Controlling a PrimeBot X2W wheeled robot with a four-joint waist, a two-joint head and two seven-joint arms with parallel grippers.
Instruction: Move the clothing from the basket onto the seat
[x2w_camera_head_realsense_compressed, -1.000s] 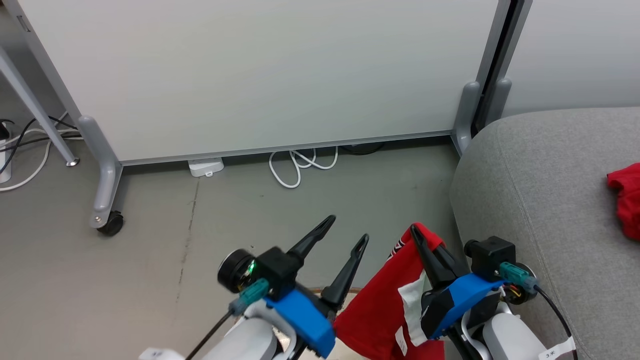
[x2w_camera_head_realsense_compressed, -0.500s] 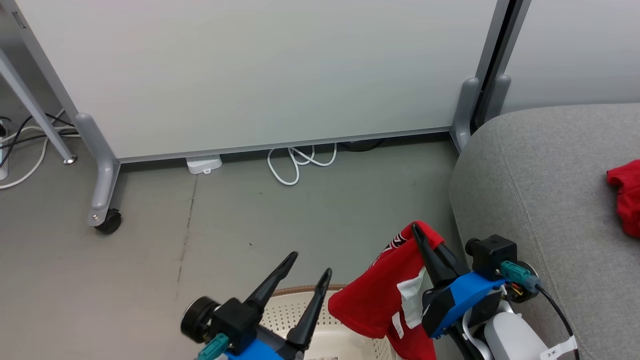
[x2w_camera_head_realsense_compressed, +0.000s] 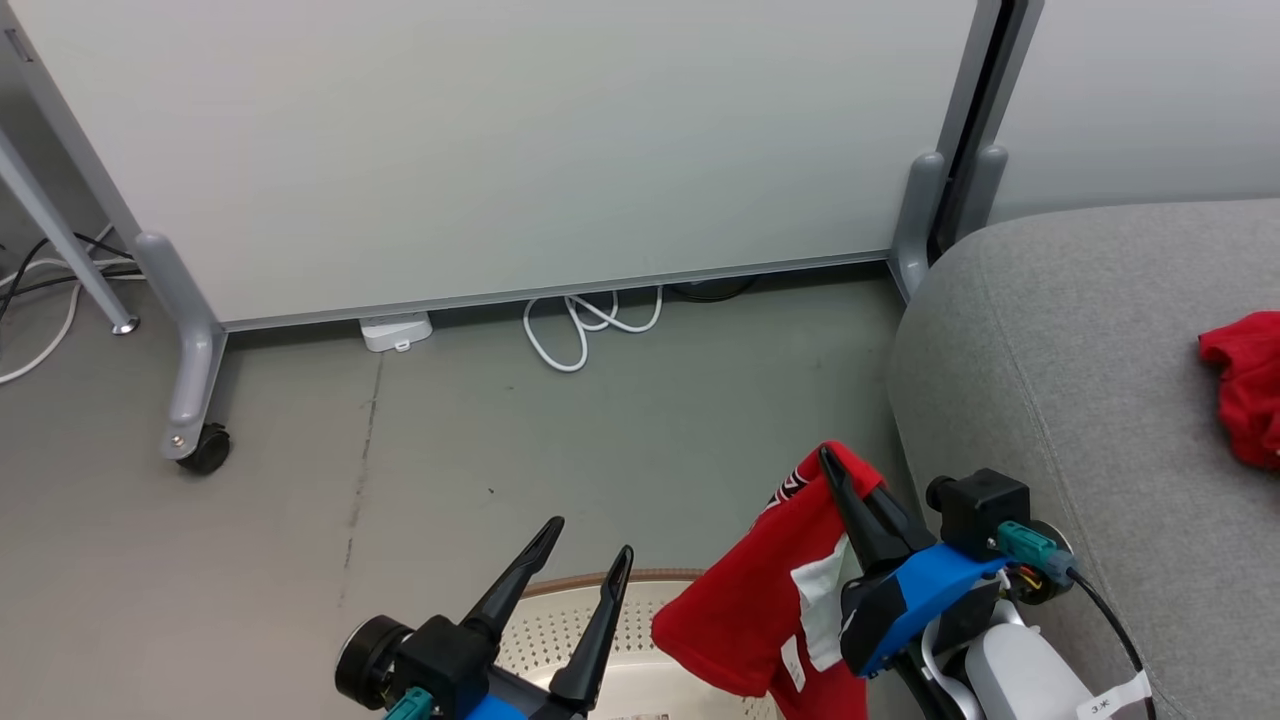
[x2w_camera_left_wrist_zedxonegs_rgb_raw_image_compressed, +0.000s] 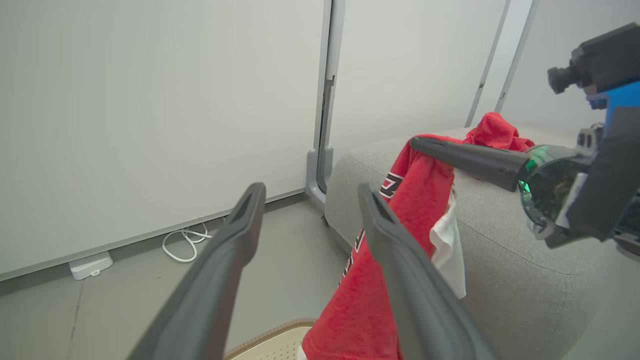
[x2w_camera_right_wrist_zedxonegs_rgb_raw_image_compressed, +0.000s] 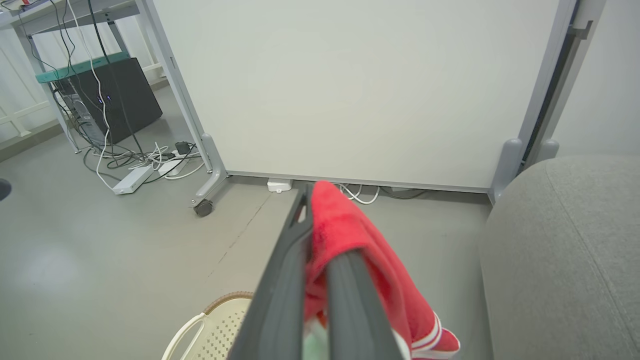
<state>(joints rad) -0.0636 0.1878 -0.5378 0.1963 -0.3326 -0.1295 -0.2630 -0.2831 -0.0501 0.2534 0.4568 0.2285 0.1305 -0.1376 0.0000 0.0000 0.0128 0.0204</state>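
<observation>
- Two red garments make up the load. One, the plain red shirt, already lies on the seat, well off to the right of the right gripper.
- The right gripper has its two dark fingers pressed together on the red jersey, pinching a fold of it at the very tips. The rest of the cloth hangs below the fingers and to their left, with white trim and a label showing.
- The left gripper holds nothing. Its fingers stand wide apart, and the hanging jersey is just to its right, not touching it as far as I can tell.
- The basket sits on the floor below and between the two grippers, its brown rim beneath the left gripper's fingers. The jersey's lower hem runs out of the head view, so I cannot tell whether it is fully clear of the basket.
- Step in hand, as I judge it: the carry of the second garment, which is lifted from the basket but not yet over the seat. The seat's rounded edge is just to the right of the right gripper.
- The next move calls for swinging the right gripper rightward over that edge, high enough for the hanging cloth to clear it. The fingers should part only once the jersey rests on the cushion.
</observation>
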